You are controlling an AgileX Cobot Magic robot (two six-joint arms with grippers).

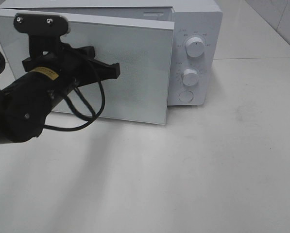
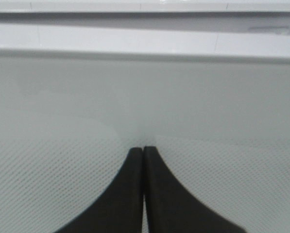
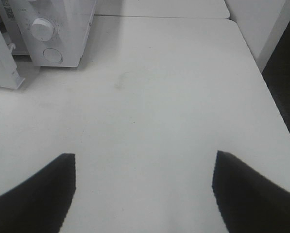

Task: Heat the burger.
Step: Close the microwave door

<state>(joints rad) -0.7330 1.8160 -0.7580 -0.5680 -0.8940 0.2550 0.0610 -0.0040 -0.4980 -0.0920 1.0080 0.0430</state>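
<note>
The high exterior camera looks down and forward across the white table point(image 1: 208, 170) at the microwave point(image 1: 196, 29), which spans the upper part of the frame. The left wrist camera faces the microwave's door point(image 2: 145, 107) from very close, so its mesh fills the view. The right wrist camera looks along the table from farther back and shares the knobs point(image 3: 42, 29) with the exterior view.

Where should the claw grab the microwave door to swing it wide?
The door's free edge, beside the dials. It stands ajar from the oven body, so the open right claw could probably pinch it, coming from the right.
</note>
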